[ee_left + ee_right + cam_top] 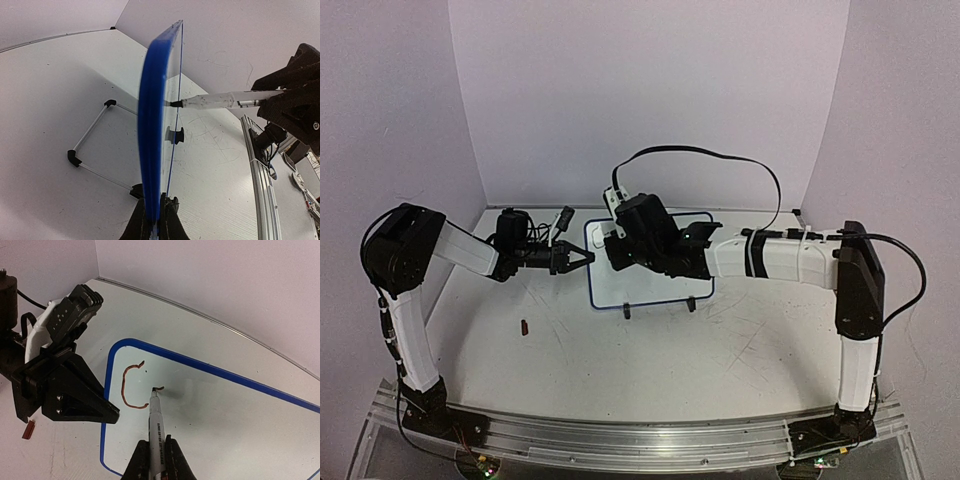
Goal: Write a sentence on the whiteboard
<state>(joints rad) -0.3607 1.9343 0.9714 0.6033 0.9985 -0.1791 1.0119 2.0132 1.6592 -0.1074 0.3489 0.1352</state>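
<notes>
Standing whiteboard (225, 410), long axis sideways, left fingers (140, 227) clamped on its edge, right fingers (137, 465) clamping marker (156, 425)

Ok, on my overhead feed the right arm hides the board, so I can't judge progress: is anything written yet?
Observer: Yes, the right wrist camera shows one letter C near the whiteboard's left edge.
Operator: Is the marker touching?
Observer: Yes, the marker, shut in the right gripper, has its tip on the board just right of the C.
Operator: And the left arm?
Observer: The left gripper is shut on the board's blue edge.
</notes>
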